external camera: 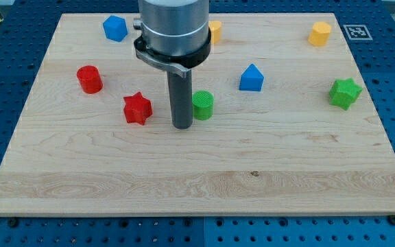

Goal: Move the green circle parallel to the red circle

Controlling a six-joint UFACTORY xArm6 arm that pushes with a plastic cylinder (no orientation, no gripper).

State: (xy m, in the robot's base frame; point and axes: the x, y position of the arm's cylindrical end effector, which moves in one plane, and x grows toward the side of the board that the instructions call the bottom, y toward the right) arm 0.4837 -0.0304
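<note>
The green circle [203, 104] stands near the middle of the wooden board. The red circle [89, 79] stands at the view's left, a little higher than the green one. My tip [182, 126] rests on the board right at the green circle's left side, touching or nearly touching it. The red star [137, 108] lies just left of my tip, between the two circles.
A blue block [252, 78] stands up-right of the green circle. A blue block [115, 28] and a yellow block [214, 31], partly hidden by the arm, stand near the top edge. A yellow block [319, 33] and a green star [345, 92] stand at the right.
</note>
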